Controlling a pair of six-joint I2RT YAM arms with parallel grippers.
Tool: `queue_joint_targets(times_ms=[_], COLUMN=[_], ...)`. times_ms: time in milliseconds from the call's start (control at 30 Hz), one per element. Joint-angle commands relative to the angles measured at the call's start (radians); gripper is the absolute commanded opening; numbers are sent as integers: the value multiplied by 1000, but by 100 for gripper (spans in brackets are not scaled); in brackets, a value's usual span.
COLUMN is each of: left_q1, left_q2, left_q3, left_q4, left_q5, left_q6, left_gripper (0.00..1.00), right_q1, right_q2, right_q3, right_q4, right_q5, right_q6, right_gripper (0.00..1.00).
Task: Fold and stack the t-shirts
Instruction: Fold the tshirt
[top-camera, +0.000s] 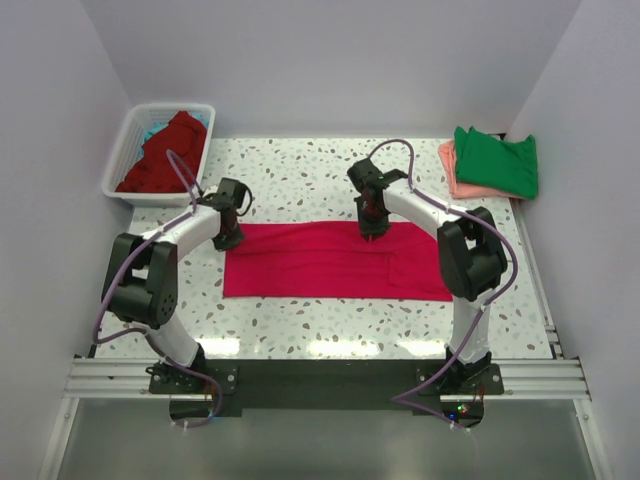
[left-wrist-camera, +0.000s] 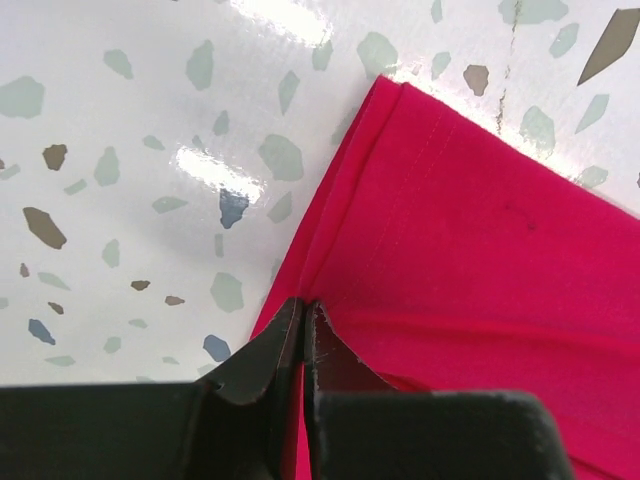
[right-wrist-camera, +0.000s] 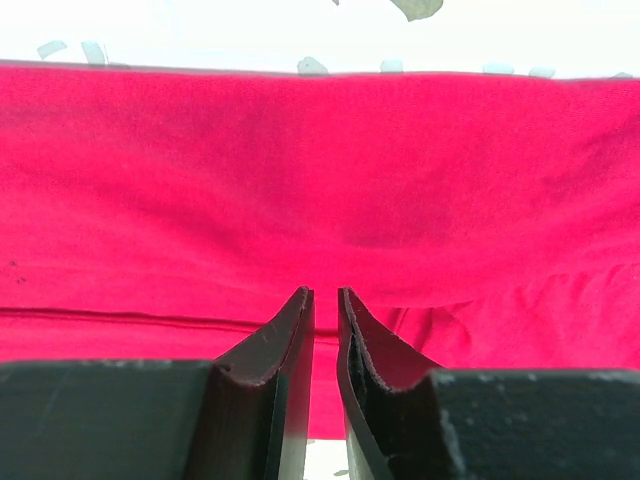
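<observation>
Top external view shows a crimson shirt (top-camera: 320, 265) lying flat as a long folded band across the middle of the speckled table (top-camera: 300, 175), with its long sides running parallel to the near edge. The left claw (top-camera: 228, 238) is at the band's far left corner and the right claw (top-camera: 372, 232) is on its far edge, a little right of the middle. In the left wrist view, the left claw (left-wrist-camera: 302, 312) is clenched, its two dark fingers pressed together on the stitched hem of the crimson shirt (left-wrist-camera: 480, 260), right where the cloth meets bare tabletop. In the right wrist view, the right claw (right-wrist-camera: 325, 298) has its fingers drawn almost together, with crimson cloth beyond the fingertips, and it is not yet grasping the shirt (right-wrist-camera: 320, 180). The far edge of the cloth runs straight across well beyond the fingertips. At the far left corner of the table sits a white slatted basket (top-camera: 120, 155) that holds a crumpled dark red shirt (top-camera: 165, 150), and a bit of teal cloth (top-camera: 152, 131) shows beside it. At the far right corner a folded green shirt (top-camera: 497, 160) lies on top of a salmon-pink shirt (top-camera: 449, 168), whose edge shows along the left and near sides.
</observation>
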Motion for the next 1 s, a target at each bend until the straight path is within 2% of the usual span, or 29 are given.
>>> queue_joint_targets(times_ms=[0, 633, 967], left_q1=[-2, -2, -2], left_q2=[-53, -88, -77], left_q3=[37, 72, 66], left_q4=[-28, -72, -60], left_q5=[-76, -37, -16], left_q6=[1, 21, 22], left_gripper=[5, 3, 3], right_q1=[6, 19, 55], right_q2=[-19, 2, 13], right_q3=[0, -60, -54], right_q4=[0, 31, 87], right_q5=[-2, -15, -41], right_q6=[10, 7, -40], right_gripper=[20, 20, 25])
